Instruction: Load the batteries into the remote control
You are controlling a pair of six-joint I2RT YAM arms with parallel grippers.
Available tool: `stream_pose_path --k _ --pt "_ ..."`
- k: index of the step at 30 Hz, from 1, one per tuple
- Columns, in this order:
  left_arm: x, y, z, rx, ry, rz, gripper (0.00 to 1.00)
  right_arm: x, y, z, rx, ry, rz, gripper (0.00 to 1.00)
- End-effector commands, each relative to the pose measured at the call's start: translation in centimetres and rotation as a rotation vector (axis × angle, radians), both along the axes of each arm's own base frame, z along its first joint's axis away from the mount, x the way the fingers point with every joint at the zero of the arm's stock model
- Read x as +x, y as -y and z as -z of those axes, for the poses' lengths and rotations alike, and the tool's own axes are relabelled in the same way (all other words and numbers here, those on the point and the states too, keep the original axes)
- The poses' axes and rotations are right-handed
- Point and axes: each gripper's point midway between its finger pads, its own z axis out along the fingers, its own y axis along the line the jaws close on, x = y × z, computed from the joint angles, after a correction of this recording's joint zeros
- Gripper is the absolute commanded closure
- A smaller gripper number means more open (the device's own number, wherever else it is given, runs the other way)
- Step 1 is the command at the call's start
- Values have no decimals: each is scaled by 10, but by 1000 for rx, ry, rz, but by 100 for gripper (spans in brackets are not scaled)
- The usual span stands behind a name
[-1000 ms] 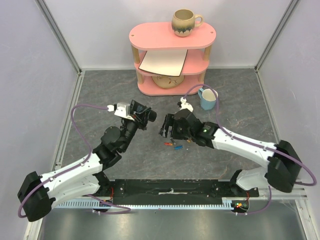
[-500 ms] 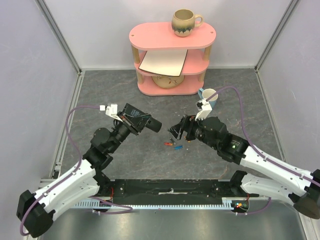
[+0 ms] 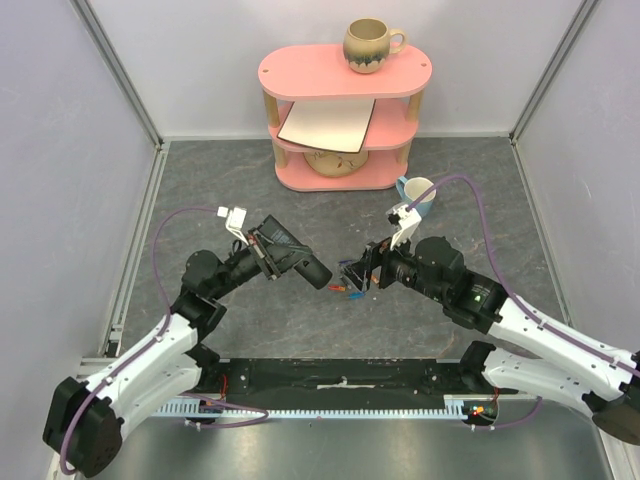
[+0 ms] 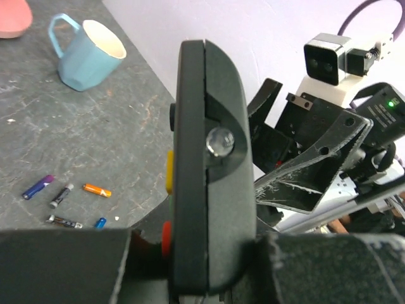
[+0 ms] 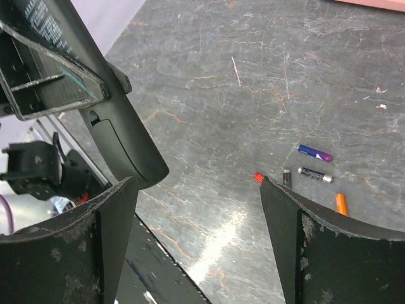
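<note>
My left gripper [image 3: 272, 252] [image 4: 202, 253] is shut on the black remote control [image 3: 298, 264] [image 4: 209, 158], held edge-on above the table with its free end pointing right. Yellow and red buttons show on its left side in the left wrist view. My right gripper [image 3: 357, 275] [image 5: 196, 183] stands open just right of the remote's tip [image 5: 123, 142], nothing between its fingers. Several batteries [image 3: 345, 291] lie loose on the grey table under it: a blue-purple one [image 5: 314, 152] [image 4: 38, 186], dark ones [image 5: 314, 174], an orange one [image 5: 341, 203] [image 4: 97, 189] and a small blue one [image 4: 100, 222].
A pink three-level shelf [image 3: 340, 100] stands at the back with a brown mug [image 3: 370, 45] on top, a white board on the middle level and a bowl below. A light blue mug [image 3: 415, 195] [image 4: 85, 44] stands behind the right arm. Walls close both sides.
The left arm has brought the remote nearer and to the right, its tip now close to the batteries. The right gripper has turned and risen to face the remote's tip, still open.
</note>
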Motion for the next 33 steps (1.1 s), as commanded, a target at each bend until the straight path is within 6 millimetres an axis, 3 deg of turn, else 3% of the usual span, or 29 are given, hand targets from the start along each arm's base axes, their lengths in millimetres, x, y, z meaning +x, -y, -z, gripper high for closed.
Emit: stream_pose_path --k 1,8,14,25,33 --pt "-21 10 -27 -54 84 149 98 -5 1 -26 -48 131 -81 15" --pt "-23 13 -30 -46 128 187 98 -9 -4 -33 -71 175 -138 15" --pt "-27 15 -33 -48 181 215 98 -17 -16 -23 -120 197 -167 11" --pt "-41 8 -45 16 460 207 98 -9 2 -27 -120 243 -74 13" --pt "-48 3 -47 83 601 193 98 -2 6 -16 -153 241 -34 13"
